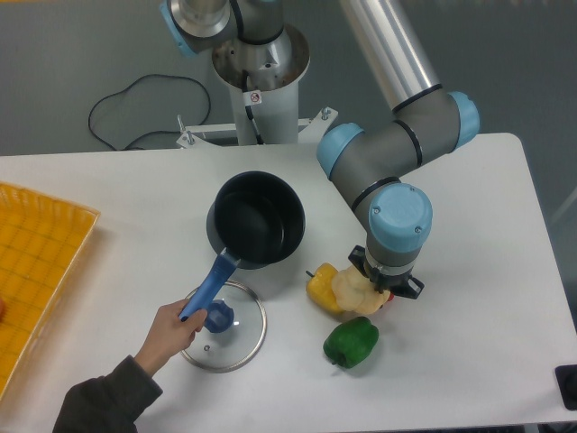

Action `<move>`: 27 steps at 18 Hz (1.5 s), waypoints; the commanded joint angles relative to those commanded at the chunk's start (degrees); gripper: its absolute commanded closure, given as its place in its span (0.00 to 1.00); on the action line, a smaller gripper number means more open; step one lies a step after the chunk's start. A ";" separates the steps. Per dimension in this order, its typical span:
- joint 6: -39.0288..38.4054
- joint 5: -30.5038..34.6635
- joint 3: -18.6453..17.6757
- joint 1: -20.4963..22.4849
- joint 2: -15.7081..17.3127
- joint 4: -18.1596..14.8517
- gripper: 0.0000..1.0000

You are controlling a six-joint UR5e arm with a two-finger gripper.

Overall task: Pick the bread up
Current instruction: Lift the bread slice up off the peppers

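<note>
The bread (pixel 352 290) is a pale cream lumpy piece seen against the white table (pixel 469 234), touching the yellow bell pepper (pixel 322 287) on its left. My gripper (pixel 379 296) points straight down right over the bread's right side. The blue-capped wrist hides the fingers, so I cannot tell how the jaws stand or whether they hold the bread. Only a black part of the gripper shows at the bread's right edge.
A green bell pepper (pixel 352 343) lies just in front of the bread. A black pot (pixel 257 219) stands to the left; a person's hand (pixel 171 329) holds its blue handle (pixel 209 287). A glass lid (pixel 236 338) lies below it. A yellow tray (pixel 36 262) is at the far left.
</note>
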 joint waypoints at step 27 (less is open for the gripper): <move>13.01 -2.37 6.06 7.29 11.16 -17.93 1.00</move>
